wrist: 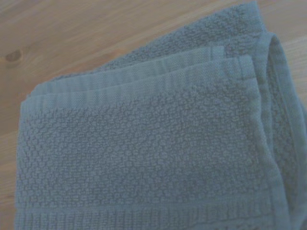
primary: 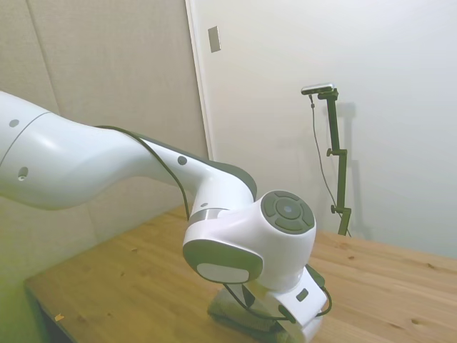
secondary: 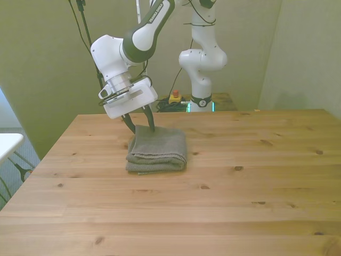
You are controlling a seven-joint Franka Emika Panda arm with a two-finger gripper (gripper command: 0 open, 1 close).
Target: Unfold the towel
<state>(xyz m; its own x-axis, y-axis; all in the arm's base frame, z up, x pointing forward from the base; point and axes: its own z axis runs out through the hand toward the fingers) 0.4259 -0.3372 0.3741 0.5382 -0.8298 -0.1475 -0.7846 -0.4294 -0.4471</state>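
The towel (secondary: 157, 150) is lying folded in layers on the table (secondary: 224, 202), left of centre in the front view. The gripper (secondary: 140, 126) is poised at its far corner, jaws parted, gripping nothing, seemingly to catch 1 layer.

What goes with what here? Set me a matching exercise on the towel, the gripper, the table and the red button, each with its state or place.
1. towel
2. gripper
3. table
4. red button

A. beyond the table's far edge
B. folded, lying flat
C. pale bare wood
D. jaws apart, tips at the towel's far edge

Pairs: 1-B, 2-D, 3-C, 4-A
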